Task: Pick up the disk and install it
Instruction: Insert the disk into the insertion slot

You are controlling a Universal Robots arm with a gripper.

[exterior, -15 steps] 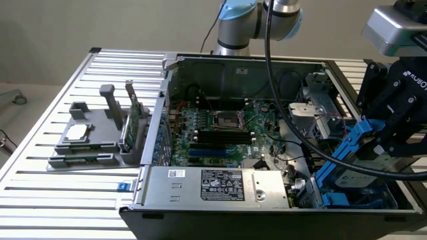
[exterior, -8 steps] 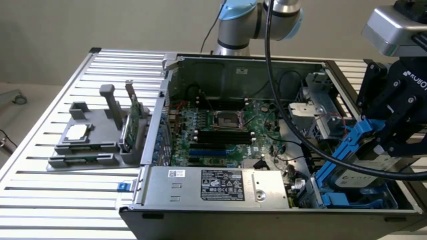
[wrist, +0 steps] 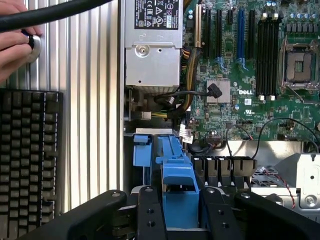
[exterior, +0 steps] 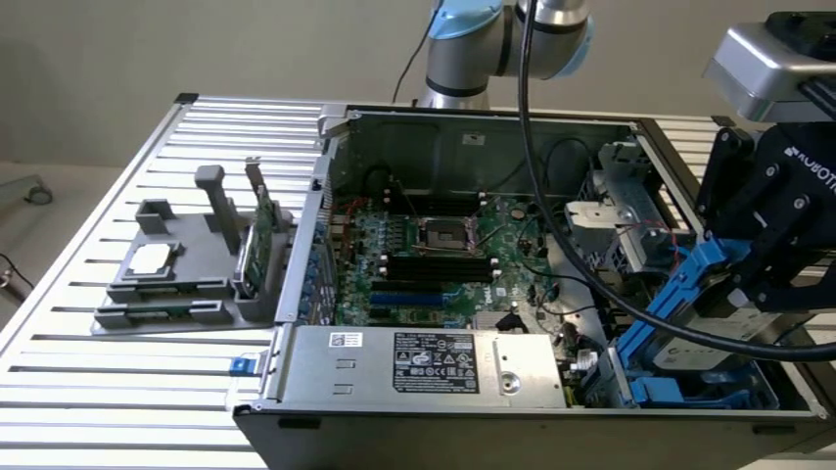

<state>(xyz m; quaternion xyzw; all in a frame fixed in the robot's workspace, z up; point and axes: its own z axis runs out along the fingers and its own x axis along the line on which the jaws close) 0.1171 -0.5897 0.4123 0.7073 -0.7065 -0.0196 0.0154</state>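
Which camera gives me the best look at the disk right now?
The exterior view: the disk shows along its length, tilted above the computer case, held in the gripper. The wrist view gives its blue rail end-on between the fingers.

The disk (exterior: 663, 311) in the gripper is partly hidden by a black cable (exterior: 527, 88); a hand (wrist: 14, 46) beside the case is cut off.
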